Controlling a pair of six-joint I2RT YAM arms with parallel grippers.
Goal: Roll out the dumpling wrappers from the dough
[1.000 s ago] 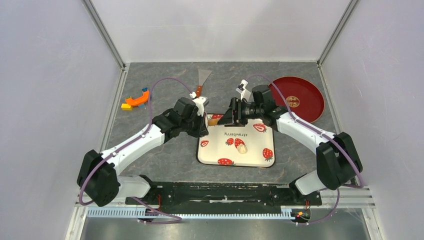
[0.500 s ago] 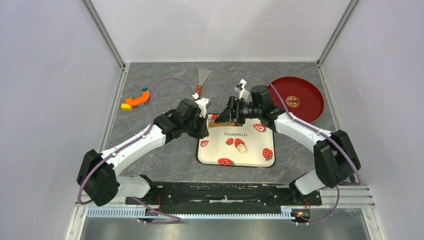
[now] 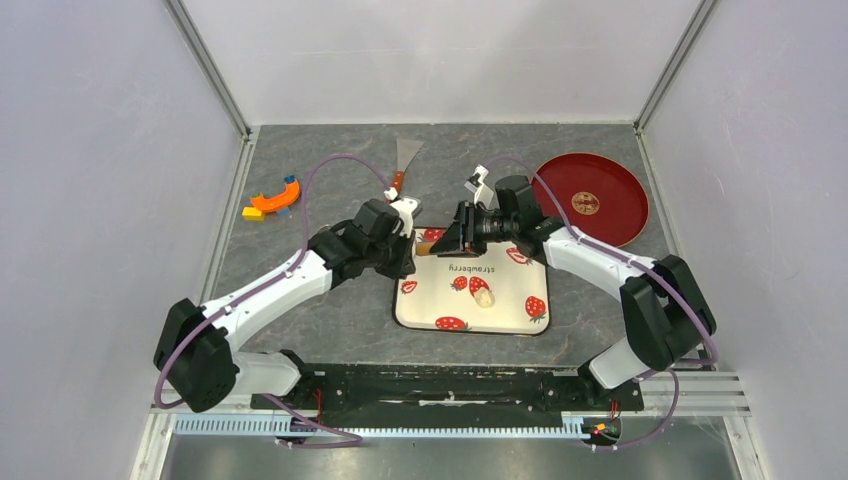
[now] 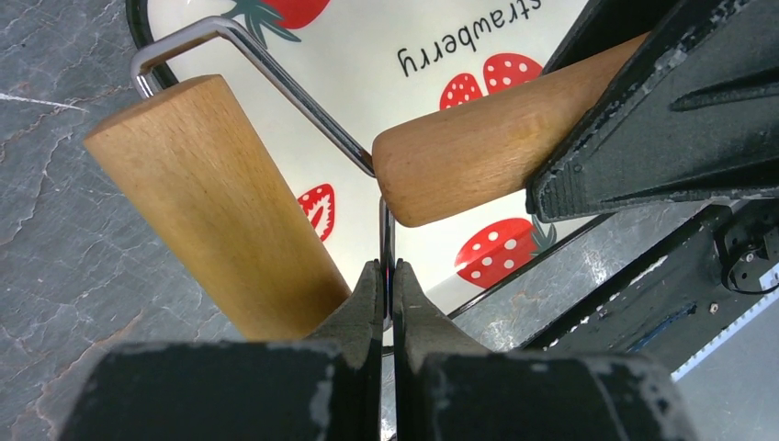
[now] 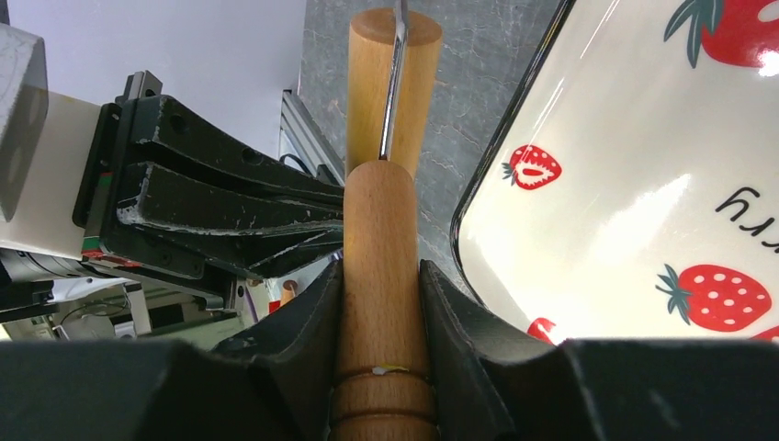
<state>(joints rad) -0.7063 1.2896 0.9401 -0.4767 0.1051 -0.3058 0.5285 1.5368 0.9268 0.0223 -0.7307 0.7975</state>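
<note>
Grey table [image 3: 585, 335]; dough [image 3: 483, 296] on strawberry tray [image 3: 512, 300]

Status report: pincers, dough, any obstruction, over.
Left pincer shut on tan wooden roller's chrome wire frame; right pincer shut on its wooden handle. Small pale dough lump unflattened on strawberry-print tray. Nothing lies between.

Pale dough [image 3: 483, 296] lump sits on the tray [image 3: 503, 318].

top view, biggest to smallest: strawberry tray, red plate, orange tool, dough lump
1. strawberry tray, largest even with its far edge partly under the arms
2. red plate
3. orange tool
4. dough lump, clearly smallest
</note>
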